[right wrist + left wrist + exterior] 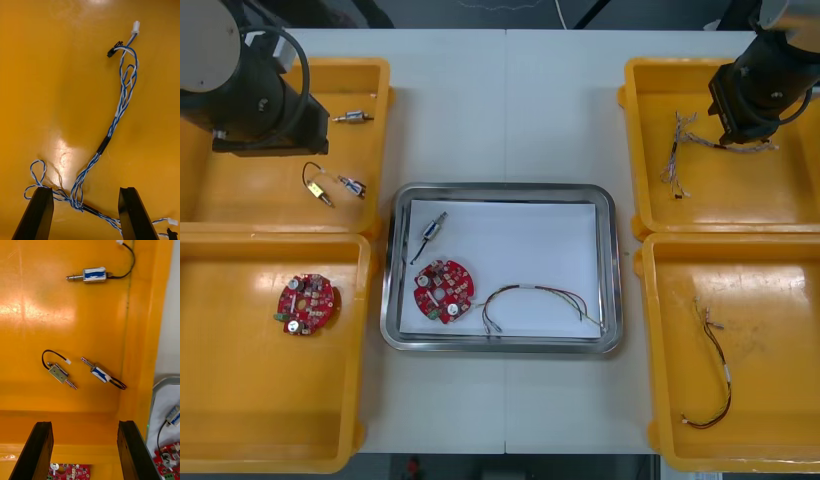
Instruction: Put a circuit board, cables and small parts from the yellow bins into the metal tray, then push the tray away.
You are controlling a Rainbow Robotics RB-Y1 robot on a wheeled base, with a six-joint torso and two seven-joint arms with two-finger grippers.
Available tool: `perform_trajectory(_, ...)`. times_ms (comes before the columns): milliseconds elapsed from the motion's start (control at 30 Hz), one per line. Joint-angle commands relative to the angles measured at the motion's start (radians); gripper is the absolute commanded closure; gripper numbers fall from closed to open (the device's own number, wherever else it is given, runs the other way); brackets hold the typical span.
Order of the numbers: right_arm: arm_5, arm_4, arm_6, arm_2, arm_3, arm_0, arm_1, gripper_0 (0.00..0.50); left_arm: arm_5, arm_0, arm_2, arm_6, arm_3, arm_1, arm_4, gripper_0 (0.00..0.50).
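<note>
The right arm (760,85) is covering part of the twisted blue and white cable (672,155) in its yellow bin (740,190), and the left arm (250,90) is hiding a corner of the far left bin (280,195).

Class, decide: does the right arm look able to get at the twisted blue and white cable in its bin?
Probably yes. The right claw hangs open over the cable, strands lying between its fingers, and nothing else in the bin covers it.

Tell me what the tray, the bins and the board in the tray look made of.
Tray: probably polished metal, rim mirror-shiny; white inside, material unclear.
Yellow bins: likely moulded plastic, smooth and glossy.
Circuit board: seemingly rigid red laminate carrying silvery components.
</note>
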Motion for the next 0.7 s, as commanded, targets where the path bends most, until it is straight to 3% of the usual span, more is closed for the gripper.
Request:
perform_trajectory(33, -0.041, -0.003, -0.039, -0.007, -0.013, -0.014, 0.013, 0.0, -0.06, -0.001, 0.023, 0.132, 0.073, 0.035, -0.017, 0.0)
perform_trajectory(400, -0.105, -0.007, -0.062, -0.007, -0.013, 0.039, 0.012, 0.0, -0.185, -0.001, 0.016, 0.121, 0.256, 0.035, 0.005, 0.0)
perform_trajectory(700, -0.122, -0.016, -0.07, -0.007, -0.013, 0.079, 0.015, 0.0, -0.321, -0.001, -0.076, 0.118, 0.369, 0.035, 0.005, 0.0)
